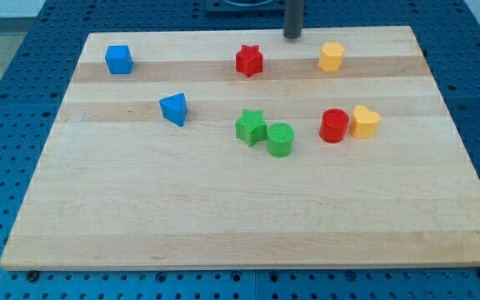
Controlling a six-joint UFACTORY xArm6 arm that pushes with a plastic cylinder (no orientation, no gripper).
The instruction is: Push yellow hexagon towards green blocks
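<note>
The yellow hexagon (332, 57) sits near the view's top, right of centre. The green star (251, 127) and the green cylinder (280, 139) touch each other near the board's middle, below and left of the hexagon. My tip (292, 37) is at the board's top edge, left of and slightly above the yellow hexagon, apart from it.
A red star (249, 60) lies left of the hexagon. A red cylinder (334, 126) touches a second yellow block (365, 122) at the right. A blue cube (119, 59) and a blue triangular block (174, 109) lie at the left. The wooden board (223, 225) rests on a blue pegboard.
</note>
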